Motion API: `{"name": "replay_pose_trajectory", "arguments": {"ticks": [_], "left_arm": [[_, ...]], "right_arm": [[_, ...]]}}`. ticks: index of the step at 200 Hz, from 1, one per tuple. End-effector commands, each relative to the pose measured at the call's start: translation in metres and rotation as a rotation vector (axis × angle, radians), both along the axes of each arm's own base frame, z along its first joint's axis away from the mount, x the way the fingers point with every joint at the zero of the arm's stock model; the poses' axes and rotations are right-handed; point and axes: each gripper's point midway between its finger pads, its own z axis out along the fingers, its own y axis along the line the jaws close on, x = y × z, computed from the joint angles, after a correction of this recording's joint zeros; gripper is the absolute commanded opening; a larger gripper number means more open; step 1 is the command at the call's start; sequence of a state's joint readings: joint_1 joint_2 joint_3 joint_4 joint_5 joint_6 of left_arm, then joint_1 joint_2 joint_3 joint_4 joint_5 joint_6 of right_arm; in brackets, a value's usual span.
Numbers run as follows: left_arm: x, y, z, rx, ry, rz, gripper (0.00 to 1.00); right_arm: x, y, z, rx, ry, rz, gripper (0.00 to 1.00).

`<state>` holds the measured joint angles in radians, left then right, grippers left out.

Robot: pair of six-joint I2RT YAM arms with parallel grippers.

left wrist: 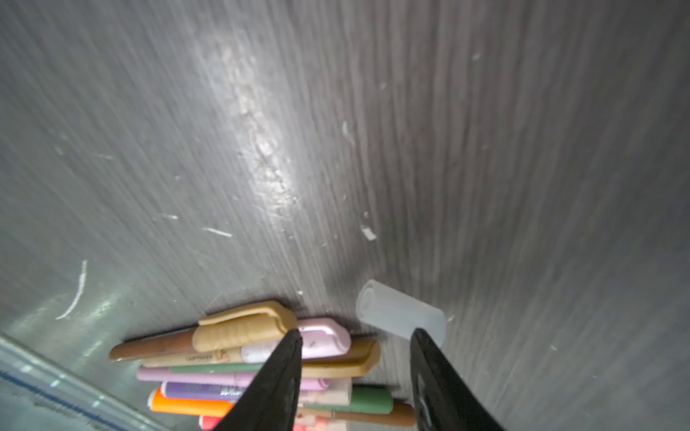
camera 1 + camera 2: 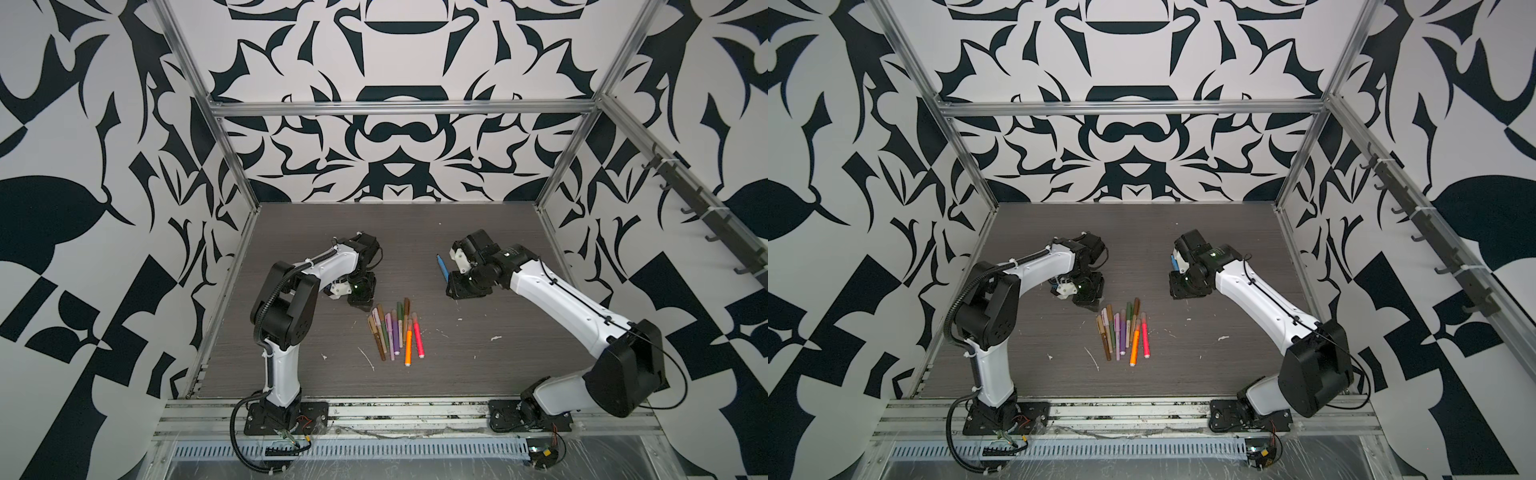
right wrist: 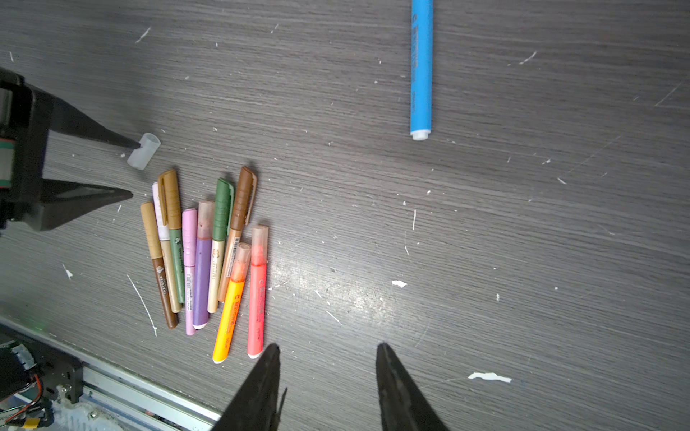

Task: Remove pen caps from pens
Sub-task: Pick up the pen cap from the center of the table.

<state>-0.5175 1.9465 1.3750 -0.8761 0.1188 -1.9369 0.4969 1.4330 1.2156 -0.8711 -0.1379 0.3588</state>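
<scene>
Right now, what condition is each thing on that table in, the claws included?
Left claw: open, holding nothing.
Right claw: open, empty.
Blue plastic felt-tip pen: cap off, lying alone, apart from the others.
Frosted clear plastic pen cap: loose, lying flat by the left claw.
Bunch of coloured felt-tip pens: caps on, lying side by side.
</scene>
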Motion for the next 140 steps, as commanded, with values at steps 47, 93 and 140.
{"name": "replay_pose_trajectory", "arguments": {"ticks": [47, 93, 140], "left_arm": [[0.005, 0.008, -0.012, 0.075, 0.031, 0.08, 0.48], [0.009, 0.012, -0.016, 0.091, 0.028, 0.094, 0.44], [0.015, 0.019, -0.017, 0.097, 0.018, 0.11, 0.3]], "right_arm": [[-0.01, -0.009, 0.01, 0.002, -0.021, 0.006, 0.45], [-0.013, -0.012, 0.013, -0.004, -0.026, 0.01, 0.45], [-0.014, -0.014, 0.017, -0.005, -0.034, 0.008, 0.45]]}}
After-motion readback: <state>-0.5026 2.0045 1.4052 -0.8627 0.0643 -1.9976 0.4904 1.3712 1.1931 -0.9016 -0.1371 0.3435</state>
